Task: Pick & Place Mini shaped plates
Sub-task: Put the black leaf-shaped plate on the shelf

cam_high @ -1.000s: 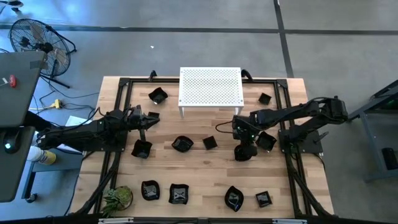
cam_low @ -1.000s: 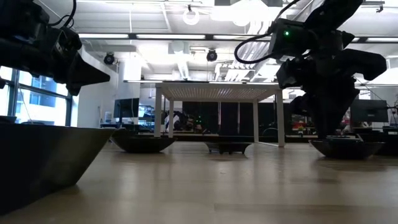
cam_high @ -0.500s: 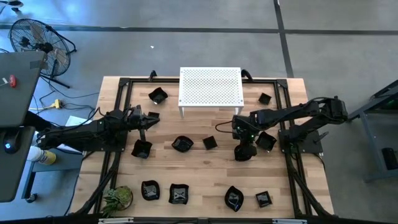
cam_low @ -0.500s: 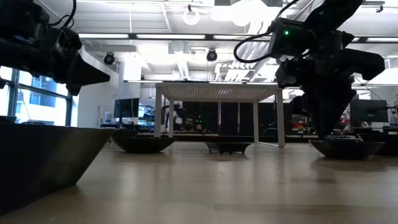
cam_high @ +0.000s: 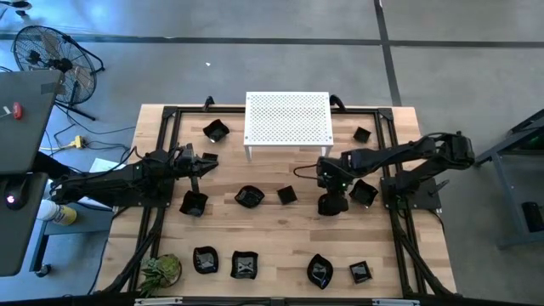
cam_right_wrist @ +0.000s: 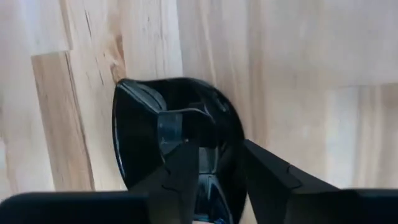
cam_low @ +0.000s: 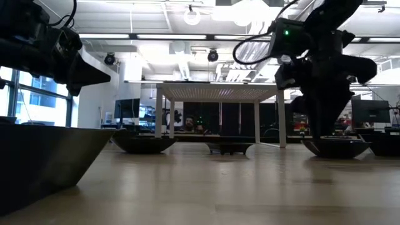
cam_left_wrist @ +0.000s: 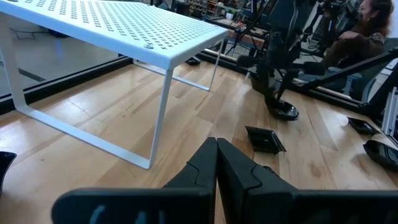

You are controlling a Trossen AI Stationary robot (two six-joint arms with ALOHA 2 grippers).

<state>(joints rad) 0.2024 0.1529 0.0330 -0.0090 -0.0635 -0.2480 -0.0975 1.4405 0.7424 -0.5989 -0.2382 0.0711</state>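
Note:
Several tiny glossy black plates lie scattered on the wooden table. My right gripper (cam_high: pixel 330 202) stands right of the table's middle, pointing down, part open around the rim of a round black plate (cam_right_wrist: pixel 155 130), also seen in the low view as the round plate (cam_low: pixel 334 148). My left gripper (cam_high: pixel 211 161) hovers shut left of the white perforated stand (cam_high: pixel 287 119), touching nothing. In the left wrist view its shut fingers (cam_left_wrist: pixel 216 163) point toward a small square plate (cam_left_wrist: pixel 265 139) and the stand's leg. My right gripper straddles the round plate's rim (cam_right_wrist: pixel 240 146), not yet gripping it, one finger (cam_right_wrist: pixel 183 165) inside the bowl and the other outside. It comes from above, pointing down. The plate sits level under the fingers at table height.
Other plates lie at the far left (cam_high: pixel 216 130), far right (cam_high: pixel 362 134), mid table (cam_high: pixel 248 196) (cam_high: pixel 287 195) (cam_high: pixel 194 203), beside my right gripper (cam_high: pixel 364 192), and along the near edge (cam_high: pixel 244 265) (cam_high: pixel 320 271). A small green plant (cam_high: pixel 161 270) stands at the near left corner.
My right gripper has shifted a little toward the table's left, and the round plate has moved along with it, staying level and close to the table top. The left arm has kept still.

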